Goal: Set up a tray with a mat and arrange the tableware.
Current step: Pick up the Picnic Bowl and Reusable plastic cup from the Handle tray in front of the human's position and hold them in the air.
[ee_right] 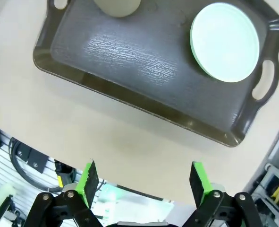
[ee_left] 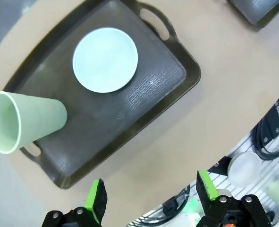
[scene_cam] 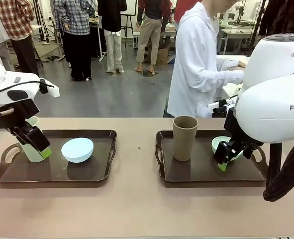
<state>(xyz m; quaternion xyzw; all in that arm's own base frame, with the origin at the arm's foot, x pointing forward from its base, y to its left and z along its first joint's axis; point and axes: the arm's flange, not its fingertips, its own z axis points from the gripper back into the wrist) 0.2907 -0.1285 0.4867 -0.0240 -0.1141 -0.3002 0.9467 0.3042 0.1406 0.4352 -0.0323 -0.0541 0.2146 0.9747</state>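
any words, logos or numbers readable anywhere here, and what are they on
"FRA": on the white shell of the right arm, cut off by the picture's edge.
No print to read on the left tray, right tray, green tumbler, brown tumbler, blue bowl or mint bowl.
The clutter beyond the table edge in the wrist views is too blurred to read.
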